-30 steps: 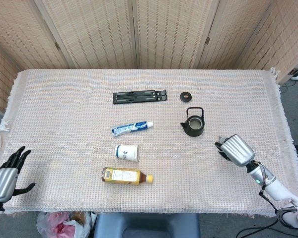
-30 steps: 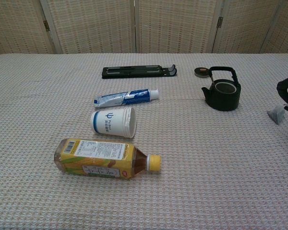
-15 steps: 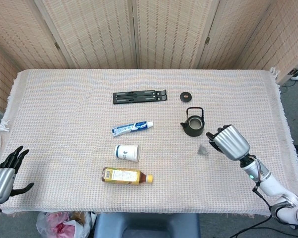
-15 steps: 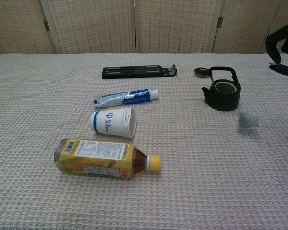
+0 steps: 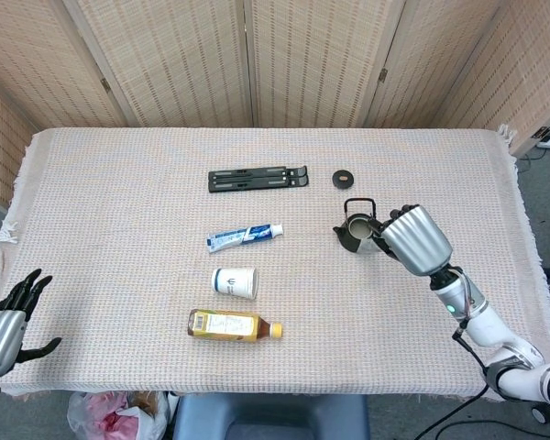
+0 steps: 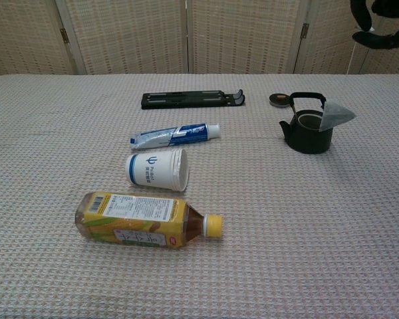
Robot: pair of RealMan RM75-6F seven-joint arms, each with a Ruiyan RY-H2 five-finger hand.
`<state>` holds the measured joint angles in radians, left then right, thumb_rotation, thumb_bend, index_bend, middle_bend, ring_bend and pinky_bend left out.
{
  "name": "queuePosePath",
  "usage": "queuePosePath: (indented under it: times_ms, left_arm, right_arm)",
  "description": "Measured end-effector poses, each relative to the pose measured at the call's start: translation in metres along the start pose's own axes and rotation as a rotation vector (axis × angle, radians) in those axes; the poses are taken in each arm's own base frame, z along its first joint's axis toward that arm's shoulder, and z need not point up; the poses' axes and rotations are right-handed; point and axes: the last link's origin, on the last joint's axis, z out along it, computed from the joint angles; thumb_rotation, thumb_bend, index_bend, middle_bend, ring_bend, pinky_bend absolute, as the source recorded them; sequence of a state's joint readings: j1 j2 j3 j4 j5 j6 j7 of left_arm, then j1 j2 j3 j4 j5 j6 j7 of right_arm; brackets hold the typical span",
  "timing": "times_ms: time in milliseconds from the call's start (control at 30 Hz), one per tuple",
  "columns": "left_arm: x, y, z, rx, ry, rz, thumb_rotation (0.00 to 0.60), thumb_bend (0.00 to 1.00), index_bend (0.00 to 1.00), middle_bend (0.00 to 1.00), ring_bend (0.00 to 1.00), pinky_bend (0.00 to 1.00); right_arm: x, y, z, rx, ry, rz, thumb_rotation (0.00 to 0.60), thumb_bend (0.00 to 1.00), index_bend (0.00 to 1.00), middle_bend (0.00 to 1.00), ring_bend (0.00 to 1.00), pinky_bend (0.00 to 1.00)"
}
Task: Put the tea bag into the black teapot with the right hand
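The right robot hand (image 5: pixel 411 240) is raised above the worktop (image 5: pixel 119 202), just beside the small black teapot with a bail handle (image 6: pixel 307 131) on its right. In the chest view only the dark fingers (image 6: pixel 380 20) show, at the top right corner. A translucent grey pyramid tea bag (image 6: pixel 335 117) hangs in the air at the right edge of the teapot's open mouth, overlapping the handle in that view. Its string is too fine to see, and the right robot hand's fingers are turned away from the head camera, so whether it is pinching the tea bag cannot be told.

The left robot hand (image 5: pixel 9 316) sits at the near left corner of the worktop, fingers spread apart and holding nothing.

The worktop is covered with a beige waffle-weave cloth. A round black teapot lid (image 5: pixel 343 177) lies behind the teapot, apart from it. A flat black folding stand (image 5: pixel 258 179) lies at the far centre. A blue-and-white toothpaste tube (image 5: pixel 246 236) lies left of the teapot. Near it, a white paper cup with a blue logo (image 5: pixel 234 282) lies on its side. A yellow-labelled tea bottle with a yellow cap (image 5: pixel 234 325) lies on its side nearest the front edge.
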<state>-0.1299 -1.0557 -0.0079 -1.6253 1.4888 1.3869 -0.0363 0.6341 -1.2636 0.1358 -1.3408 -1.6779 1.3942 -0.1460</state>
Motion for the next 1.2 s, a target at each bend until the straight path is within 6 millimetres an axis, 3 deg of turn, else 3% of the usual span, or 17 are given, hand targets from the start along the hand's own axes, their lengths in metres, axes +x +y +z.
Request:
queuePosePath:
  times_ms: [367, 1200]
  left_arm:
    - [-0.002, 0.000, 0.002, 0.004, -0.007, 0.010, 0.600, 0.23, 0.00, 0.00, 0.11, 0.32]
    - [-0.005, -0.001, 0.008, 0.023, -0.032, 0.015, 0.600, 0.23, 0.00, 0.00, 0.11, 0.32]
  right_arm:
    - [-0.002, 0.004, 0.014, -0.029, 0.014, -0.016, 0.600, 0.30, 0.67, 1.00, 0.88, 0.93]
    - [-0.032, 0.017, 0.029, -0.076, -0.022, 0.003, 0.600, 0.30, 0.67, 1.00, 0.88, 0.93]
